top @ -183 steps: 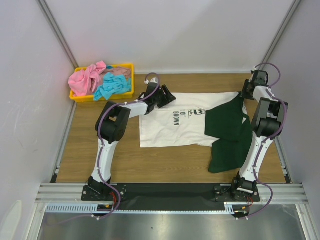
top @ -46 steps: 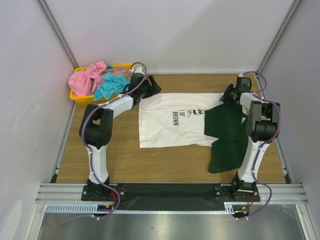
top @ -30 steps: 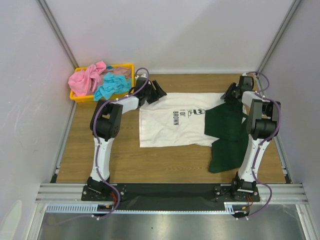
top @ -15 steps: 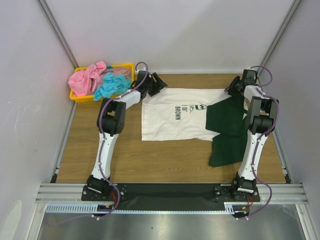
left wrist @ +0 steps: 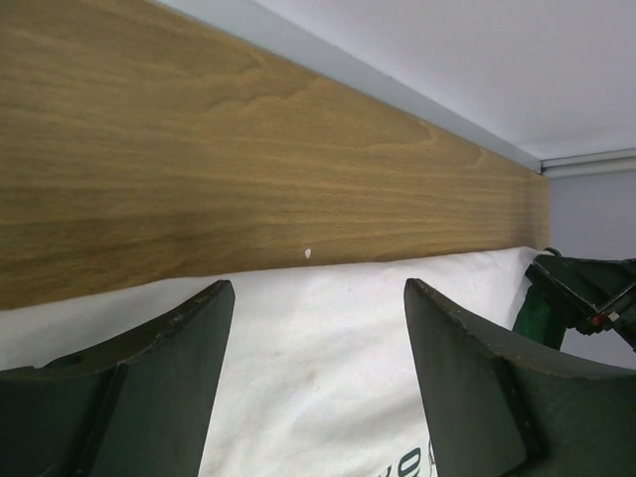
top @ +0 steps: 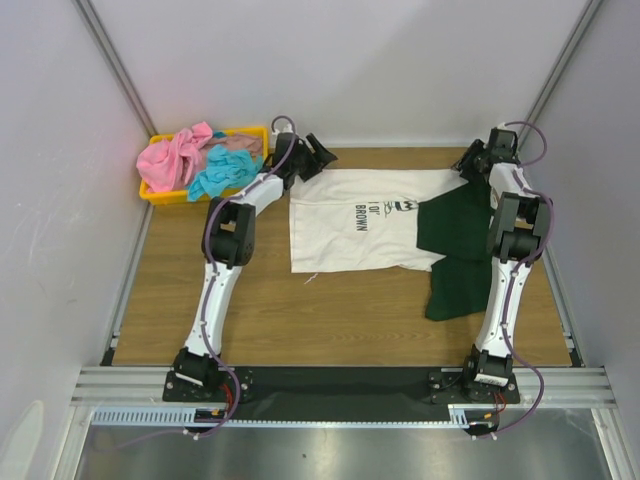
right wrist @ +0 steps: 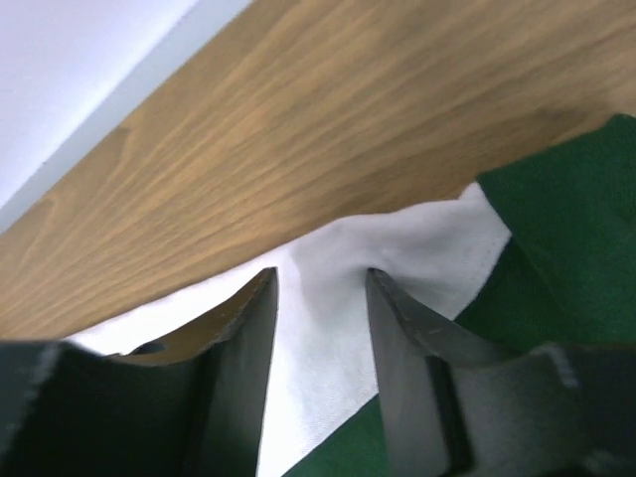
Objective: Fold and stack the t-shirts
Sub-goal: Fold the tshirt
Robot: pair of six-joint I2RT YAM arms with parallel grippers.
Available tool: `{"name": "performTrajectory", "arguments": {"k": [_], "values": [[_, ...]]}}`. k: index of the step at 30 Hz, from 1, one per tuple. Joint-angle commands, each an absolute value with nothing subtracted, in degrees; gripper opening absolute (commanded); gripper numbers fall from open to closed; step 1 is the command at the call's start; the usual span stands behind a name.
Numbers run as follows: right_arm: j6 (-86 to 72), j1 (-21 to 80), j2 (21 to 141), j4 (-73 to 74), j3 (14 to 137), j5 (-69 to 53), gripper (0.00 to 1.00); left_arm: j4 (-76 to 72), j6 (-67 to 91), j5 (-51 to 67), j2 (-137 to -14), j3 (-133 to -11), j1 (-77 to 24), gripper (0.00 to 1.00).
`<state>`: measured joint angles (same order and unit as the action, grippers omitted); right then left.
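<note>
wood tabletop (top: 200,300), white walls (top: 400,60); white t-shirt (top: 350,235) spread flat.

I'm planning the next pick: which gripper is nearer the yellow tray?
Left. The left gripper is just right of the tray, at the far-left corner of the white shirt. The right gripper is across the table, at the shirt's far-right corner.

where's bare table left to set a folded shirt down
Bare wood left of the white shirt, below the tray, and the strip between shirt and near edge. Crowded: far edge at the left pincer and right pincer; right side under green sleeves.
</note>
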<state>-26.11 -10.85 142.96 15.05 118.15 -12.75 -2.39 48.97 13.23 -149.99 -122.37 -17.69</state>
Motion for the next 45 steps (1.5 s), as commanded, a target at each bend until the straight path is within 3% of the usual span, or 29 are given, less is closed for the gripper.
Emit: {"name": "performTrajectory", "arguments": {"k": [1, 3, 8, 9, 12, 14, 15, 27, 36, 45], "values": [[-25.6, -10.7, 139.3, 16.3, 122.1, -16.8, 0.48, -5.3, 46.1, 15.6, -146.4, -125.8, -17.0, 0.76], [-23.6, -10.2, 134.1, 16.3, 120.5, -16.4, 0.53, -5.5, 44.1, 16.2, -144.2, -125.8, -17.0, 0.76], [-22.1, -9.1, 123.1, 17.1, 116.9, -14.9, 0.76, -3.9, 38.4, 18.6, -134.6, -123.4, -17.0, 0.81], [-21.7, -9.1, 121.4, 17.6, 115.2, -14.7, 0.89, -3.3, 37.5, 19.2, -132.9, -122.8, -17.1, 0.82], [-21.0, -9.1, 112.9, 18.7, 110.7, -13.8, 1.00, -0.4, 34.5, 21.4, -126.7, -119.7, -17.1, 0.89], [-20.3, -9.1, 105.7, 18.8, 104.0, -12.9, 1.00, 2.3, 31.6, 21.4, -120.8, -114.9, -17.4, 0.93], [-20.1, -9.1, 103.3, 18.5, 101.1, -11.6, 1.00, 2.7, 30.4, 20.1, -118.8, -112.6, -17.6, 1.00], [-30.1, -11.6, 69.9, 12.5, 53.6, -1.4, 1.00, 2.3, 26.7, 6.8, -88.6, -70.0, -20.9, 1.00], [-34.6, -15.3, 62.0, 17.8, 39.9, 4.4, 1.00, -6.4, 39.9, -2.2, -76.8, -40.0, -26.1, 0.98], [-36.5, -21.1, 64.1, 18.5, 35.8, 2.8, 1.00, -15.5, 50.9, -7.3, -76.1, -30.0, -28.7, 0.96]]}}
